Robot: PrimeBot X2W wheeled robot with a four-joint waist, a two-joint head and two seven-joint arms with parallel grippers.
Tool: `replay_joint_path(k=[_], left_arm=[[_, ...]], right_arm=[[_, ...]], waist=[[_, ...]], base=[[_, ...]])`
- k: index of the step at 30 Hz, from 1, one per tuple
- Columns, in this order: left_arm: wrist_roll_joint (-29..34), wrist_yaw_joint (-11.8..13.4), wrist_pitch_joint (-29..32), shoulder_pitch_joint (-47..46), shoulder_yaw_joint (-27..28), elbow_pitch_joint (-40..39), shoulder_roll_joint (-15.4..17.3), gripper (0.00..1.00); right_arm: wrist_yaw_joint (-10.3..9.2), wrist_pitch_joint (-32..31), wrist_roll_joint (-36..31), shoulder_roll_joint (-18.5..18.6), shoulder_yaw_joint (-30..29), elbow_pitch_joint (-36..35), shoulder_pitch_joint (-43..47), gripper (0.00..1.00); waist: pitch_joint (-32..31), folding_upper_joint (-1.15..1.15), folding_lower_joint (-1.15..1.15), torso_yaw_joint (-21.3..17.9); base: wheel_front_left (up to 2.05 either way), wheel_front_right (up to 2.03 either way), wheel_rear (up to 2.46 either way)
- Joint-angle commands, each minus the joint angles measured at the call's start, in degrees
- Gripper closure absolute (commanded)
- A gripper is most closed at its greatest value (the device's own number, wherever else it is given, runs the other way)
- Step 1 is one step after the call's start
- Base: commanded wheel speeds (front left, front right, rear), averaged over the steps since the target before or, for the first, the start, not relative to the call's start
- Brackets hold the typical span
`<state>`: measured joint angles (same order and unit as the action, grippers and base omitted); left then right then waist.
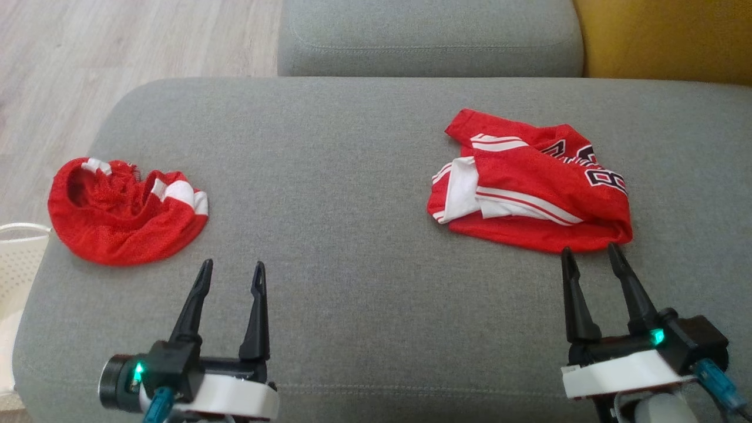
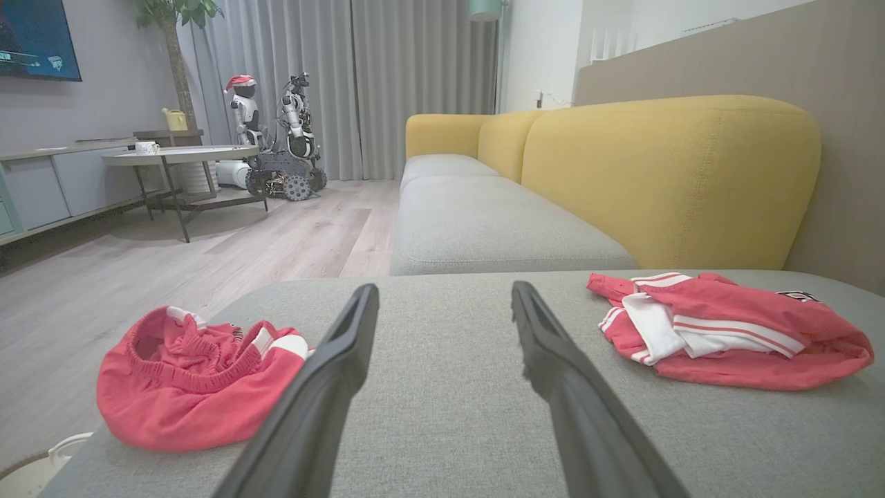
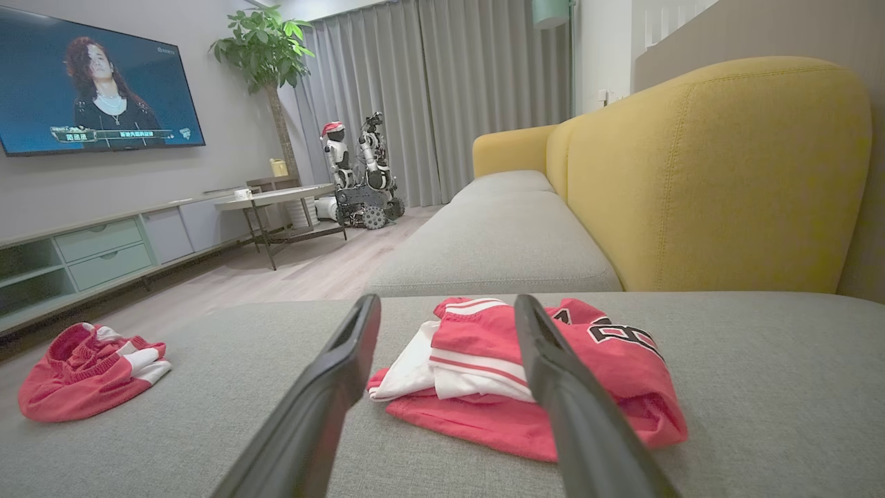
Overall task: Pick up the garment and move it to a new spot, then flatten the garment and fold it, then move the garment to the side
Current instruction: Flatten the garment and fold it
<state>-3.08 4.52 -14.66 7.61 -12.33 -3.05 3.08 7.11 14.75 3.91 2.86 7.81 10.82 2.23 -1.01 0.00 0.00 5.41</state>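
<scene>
Two red garments lie on the grey cushion (image 1: 352, 194). A crumpled red one with white trim and an elastic band (image 1: 120, 214) (image 2: 187, 380) (image 3: 83, 373) sits at the left edge. A loosely bundled red jersey with white stripes and black numerals (image 1: 529, 182) (image 2: 733, 335) (image 3: 470, 339) lies at the right. My left gripper (image 1: 232, 269) (image 2: 444, 290) is open, just right of and nearer than the crumpled piece. My right gripper (image 1: 590, 252) (image 3: 448, 301) is open, its fingertips at the jersey's near edge. Neither holds anything.
A second grey seat cushion (image 1: 429, 35) and a yellow backrest (image 1: 664, 35) lie beyond. A white basket (image 1: 17, 258) stands off the cushion's left edge above wooden floor (image 1: 117, 41). A round table (image 2: 180, 155) and a parked robot (image 2: 276, 138) stand far off.
</scene>
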Motion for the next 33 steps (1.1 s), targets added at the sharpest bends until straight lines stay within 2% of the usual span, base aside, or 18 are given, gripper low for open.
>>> replay_joint_path(k=[1,9,17,23,30,33], left_arm=[[0.79,0.1,-0.34,-3.26,1.51,-1.79,-0.2,0.0],[0.14,-1.31,-0.34,-5.8,0.15,-1.47,-0.2,0.0],[-3.45,-5.85,-0.34,-19.22,-5.98,4.56,-0.2,0.0],[-14.0,-9.16,-0.29,-31.4,-13.47,14.79,-0.2,0.0],[-24.45,-9.39,6.46,-45.74,-22.64,25.06,-0.2,0.0],[-27.32,-8.55,9.05,-50.31,-25.0,29.62,-0.2,0.0]], right_arm=[[0.37,0.25,0.36,0.02,1.38,-1.97,-1.92,0.0],[0.37,0.25,0.18,0.02,1.96,-2.79,-3.03,0.0],[0.37,0.25,-1.13,0.02,0.94,-6.89,-7.94,0.0],[0.37,0.25,-1.74,0.02,0.88,-10.33,-11.36,0.0],[0.37,0.25,-1.2,0.02,-0.23,-13.42,-14.35,0.0],[0.37,0.25,-0.6,0.02,-0.23,-13.97,-15.19,0.0]], waist=[[0.08,0.0,0.0,-0.01],[2.04,0.0,0.0,-1.3],[10.43,0.0,0.0,-5.07],[16.36,0.0,0.0,-9.76],[22.59,0.0,0.0,-14.99],[24.45,0.0,0.0,-16.93]], base=[[0.0,0.0,0.0],[0.0,0.0,0.0],[0.0,0.0,0.0],[0.0,0.0,0.0],[0.0,0.0,0.0],[0.0,0.0,0.0]])
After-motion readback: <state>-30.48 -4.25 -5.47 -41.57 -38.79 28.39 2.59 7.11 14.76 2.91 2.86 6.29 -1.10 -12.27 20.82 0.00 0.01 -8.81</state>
